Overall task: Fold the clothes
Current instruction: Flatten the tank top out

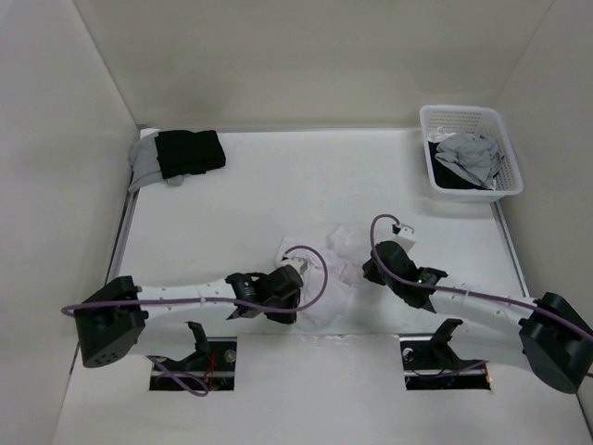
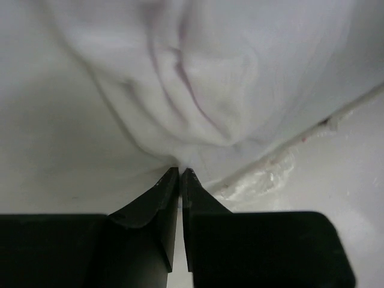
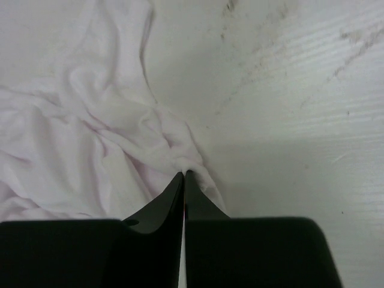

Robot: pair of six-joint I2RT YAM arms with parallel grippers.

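Note:
The clothes (image 1: 338,252) are one white garment, lying crumpled near the table's front edge between my two arms. My left gripper (image 1: 298,278) is at its left side. In the left wrist view the jaws are shut (image 2: 180,171), with a gathered fold of the white fabric (image 2: 198,78) pinched at their tips. My right gripper (image 1: 369,271) is at the garment's right side. In the right wrist view it is shut too (image 3: 184,174), on a bunched edge of the fabric (image 3: 72,150). The arms hide part of the garment in the top view.
A white basket (image 1: 443,116) holding grey garments (image 1: 468,156) stands at the back right. A black garment (image 1: 190,151) lies on a grey one (image 1: 144,159) at the back left. White walls enclose the table (image 1: 241,213). A taped seam (image 2: 270,174) runs beside the left gripper.

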